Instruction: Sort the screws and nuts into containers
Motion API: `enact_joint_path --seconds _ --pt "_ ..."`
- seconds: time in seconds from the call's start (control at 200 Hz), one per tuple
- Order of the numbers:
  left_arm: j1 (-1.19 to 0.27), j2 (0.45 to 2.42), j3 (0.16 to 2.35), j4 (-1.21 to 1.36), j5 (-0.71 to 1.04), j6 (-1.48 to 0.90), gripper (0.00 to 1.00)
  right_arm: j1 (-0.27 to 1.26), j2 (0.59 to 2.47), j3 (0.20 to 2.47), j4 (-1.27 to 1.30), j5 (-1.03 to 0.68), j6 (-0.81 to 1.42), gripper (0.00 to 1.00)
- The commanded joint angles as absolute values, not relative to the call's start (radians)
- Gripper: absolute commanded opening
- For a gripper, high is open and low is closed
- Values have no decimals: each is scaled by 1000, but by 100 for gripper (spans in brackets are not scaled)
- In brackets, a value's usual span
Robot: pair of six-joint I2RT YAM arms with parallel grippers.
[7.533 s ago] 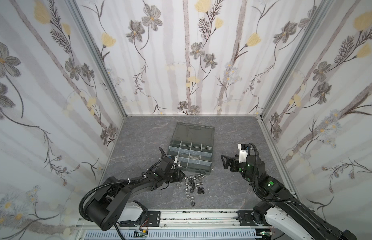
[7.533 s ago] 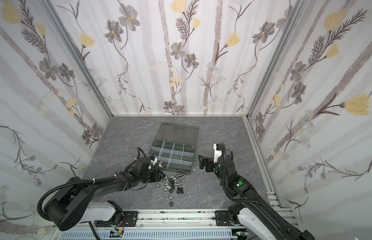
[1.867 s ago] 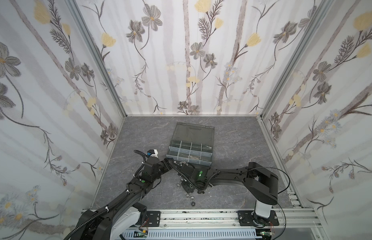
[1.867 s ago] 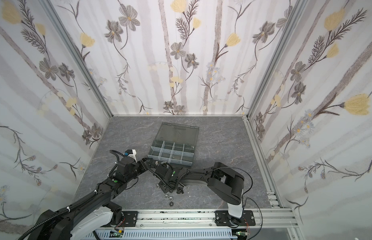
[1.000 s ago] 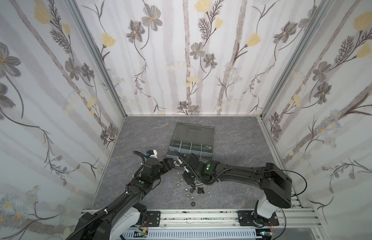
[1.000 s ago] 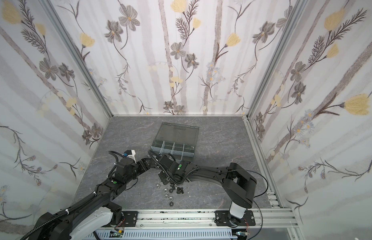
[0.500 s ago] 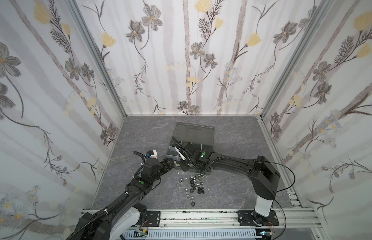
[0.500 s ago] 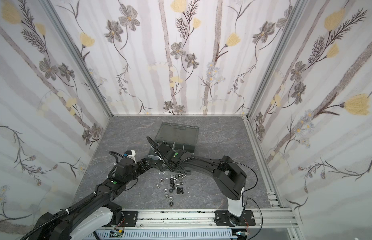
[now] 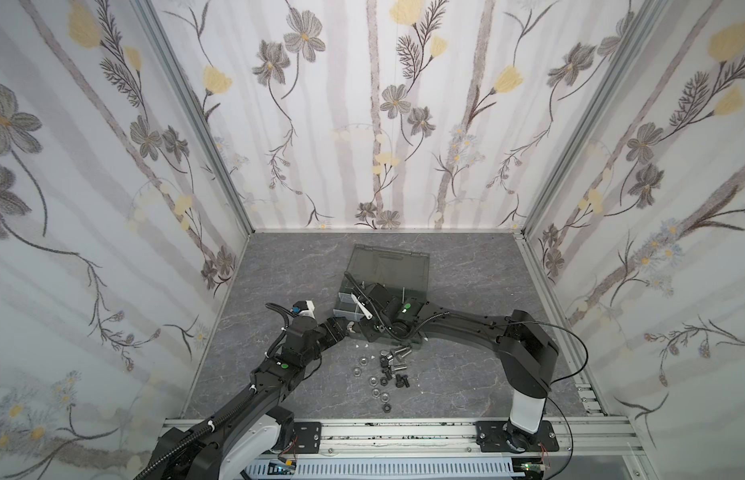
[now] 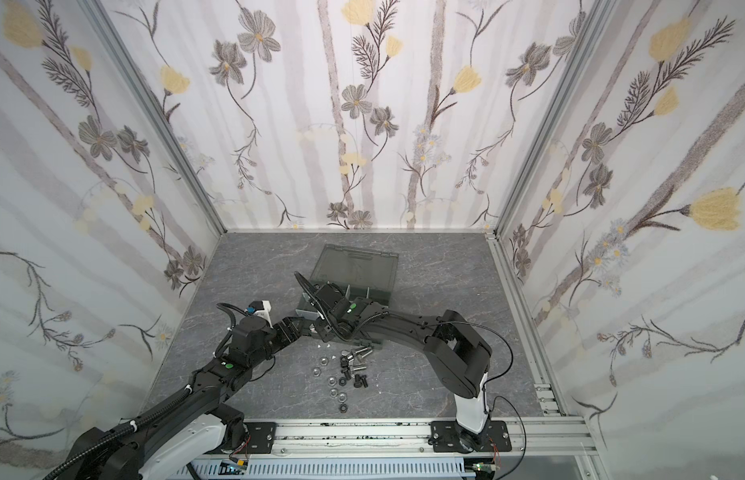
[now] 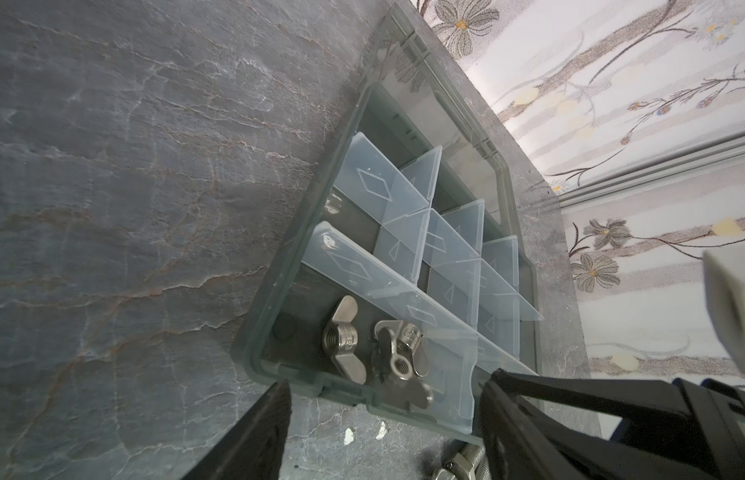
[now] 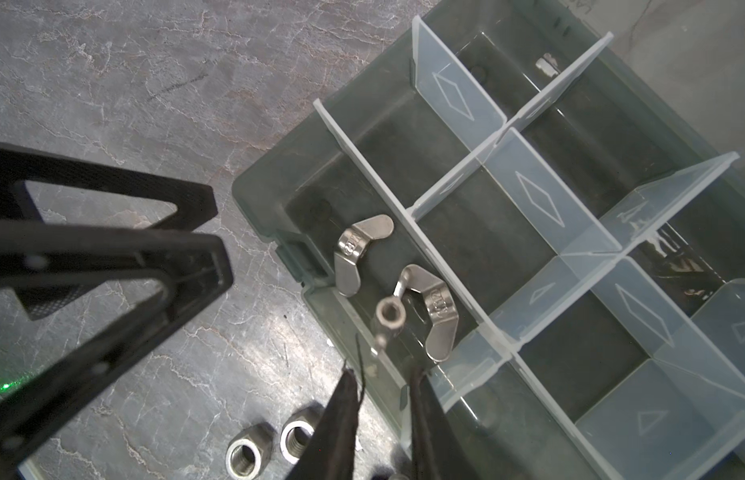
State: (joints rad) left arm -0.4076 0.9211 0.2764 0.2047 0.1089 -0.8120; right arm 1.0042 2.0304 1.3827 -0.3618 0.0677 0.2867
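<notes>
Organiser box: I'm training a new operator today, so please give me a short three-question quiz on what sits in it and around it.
1. True or false: the smoky translucent hinged lid of the dark grey plastic organiser box is shut.
2. In the right wrist view, what lies in the box's corner cell? A) black bolts B) shiny silver wing nuts C) nothing
3. Where do the two silver hex nuts in the right wrist view lie?
Key: 1 false; 2 B; 3 on the grey marbled tabletop, outside the box.
</notes>
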Motion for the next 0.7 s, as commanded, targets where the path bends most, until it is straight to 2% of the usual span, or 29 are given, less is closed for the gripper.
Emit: enact_joint_path --seconds 0.0,0.105,0.155,0.694 --pt "-407 915 274 212 114 -807 74 1001 2033 1396 -340 87 286 38" --pt "-405 908 269 210 112 -808 74 1002 2021 1392 -339 83 290 52" --pt "-405 907 267 211 112 -810 74 1002 2017 1391 -339 83 291 55" --pt "-406 913 266 210 121 -822 74 1001 1955 1341 -327 93 299 55"
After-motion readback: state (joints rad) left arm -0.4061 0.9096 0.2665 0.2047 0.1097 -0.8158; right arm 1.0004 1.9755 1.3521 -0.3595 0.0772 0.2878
